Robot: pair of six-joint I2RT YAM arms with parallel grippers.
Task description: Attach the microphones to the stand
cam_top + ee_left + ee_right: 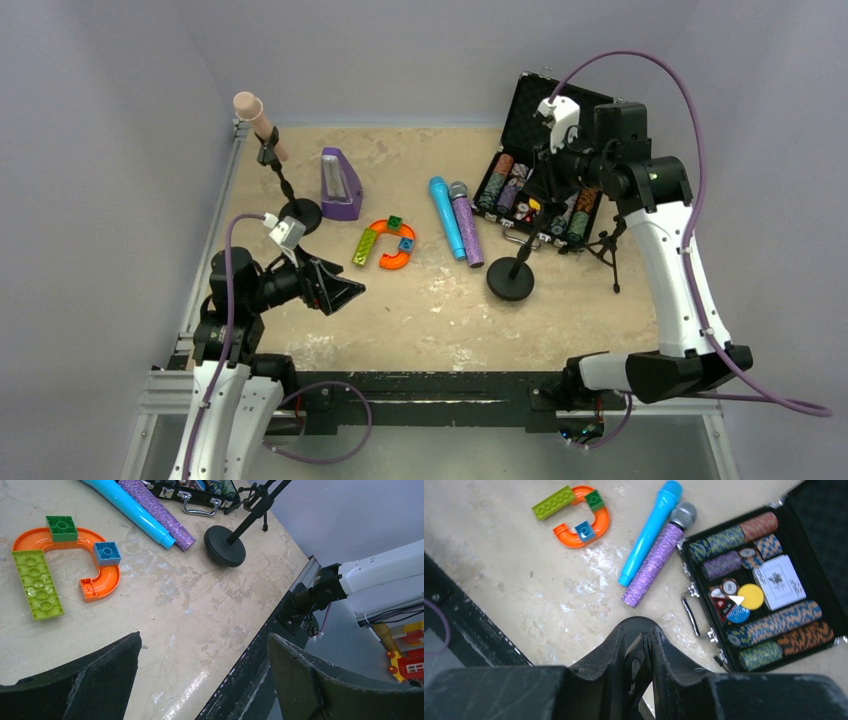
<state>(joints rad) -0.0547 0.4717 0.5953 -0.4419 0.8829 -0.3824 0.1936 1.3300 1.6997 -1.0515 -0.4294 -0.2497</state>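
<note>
The pale pink-beige microphone sits clipped in a stand at the far left. The light blue microphone and the glittery purple microphone lie side by side mid-table; both show in the right wrist view and the left wrist view. A second stand with a round black base stands just right of them. My right gripper is shut on its upper end, a thin black part between the jaws. My left gripper is open and empty at the front left.
A purple metronome stands near the left stand. An orange curve with coloured bricks lies mid-table. An open black case of poker chips is at the back right, with a small black tripod beside it. The table's front edge runs below my left gripper.
</note>
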